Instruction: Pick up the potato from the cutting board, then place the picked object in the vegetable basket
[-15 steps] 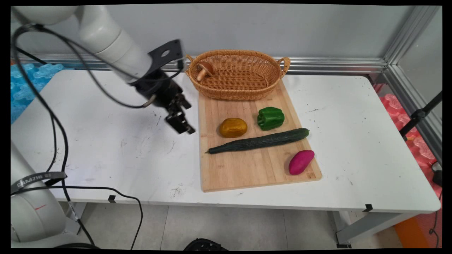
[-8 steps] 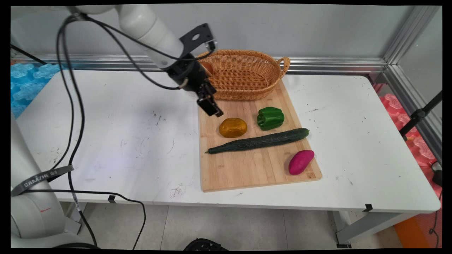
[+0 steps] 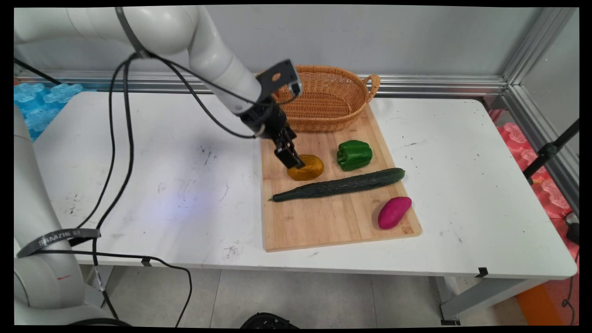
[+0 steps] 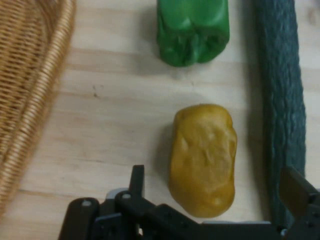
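Potato (image 3: 306,168) lying on cutting board (image 3: 323,217), beside cucumber (image 3: 340,185) and pepper (image 3: 354,155) | gripper (image 3: 295,163) having swung over from bare table (image 3: 138,185), now descending above it | fingers (image 4: 297,190) spread wide, holding nothing | basket (image 3: 323,99) behind.

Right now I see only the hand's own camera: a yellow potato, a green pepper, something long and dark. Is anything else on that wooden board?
Observer: Yes, a purple sweet potato lies near the board's front right corner, past the cucumber.
Visitor: And the wicker thing at the edge?
Observer: It's an oval basket with handles, at the board's far end, by the wall.
Visitor: How high is the hand?
Observer: The hand is still above the potato, coming down.
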Controlling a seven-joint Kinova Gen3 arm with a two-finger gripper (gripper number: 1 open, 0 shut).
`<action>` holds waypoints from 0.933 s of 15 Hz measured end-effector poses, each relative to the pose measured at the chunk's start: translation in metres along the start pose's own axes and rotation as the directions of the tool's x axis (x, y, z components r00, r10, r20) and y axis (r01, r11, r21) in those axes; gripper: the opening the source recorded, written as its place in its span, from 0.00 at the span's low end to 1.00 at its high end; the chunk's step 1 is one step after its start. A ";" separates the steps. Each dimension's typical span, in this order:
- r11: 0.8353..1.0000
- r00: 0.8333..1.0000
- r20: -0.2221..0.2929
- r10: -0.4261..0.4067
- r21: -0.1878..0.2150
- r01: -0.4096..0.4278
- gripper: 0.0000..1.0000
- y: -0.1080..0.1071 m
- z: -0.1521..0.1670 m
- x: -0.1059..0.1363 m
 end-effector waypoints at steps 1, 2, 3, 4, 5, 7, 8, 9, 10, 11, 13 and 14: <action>1.000 1.000 0.004 0.006 -0.001 -0.006 1.00 0.001 0.007 -0.003; 1.000 1.000 0.005 0.013 -0.001 -0.013 1.00 0.002 0.014 -0.005; 1.000 1.000 0.004 0.019 0.001 -0.019 1.00 0.002 0.021 -0.007; 1.000 1.000 0.003 0.022 0.003 -0.022 1.00 0.003 0.025 -0.008; 1.000 1.000 0.000 0.026 0.007 -0.026 1.00 0.003 0.031 -0.009; 0.999 0.999 -0.007 0.032 0.014 -0.031 1.00 0.002 0.042 -0.009; 0.999 0.999 -0.010 0.034 0.017 -0.033 1.00 0.002 0.047 -0.009; 0.999 0.999 -0.012 0.036 0.019 -0.036 1.00 0.002 0.052 -0.010; 0.999 0.999 -0.013 0.037 0.019 -0.037 0.00 0.002 0.056 -0.010; 0.999 0.999 -0.013 0.038 0.018 -0.037 0.00 0.002 0.059 -0.011; 0.999 0.999 -0.013 0.037 0.012 -0.037 0.00 0.003 0.065 -0.011; 0.999 0.999 -0.013 0.037 0.010 -0.036 0.00 0.003 0.067 -0.011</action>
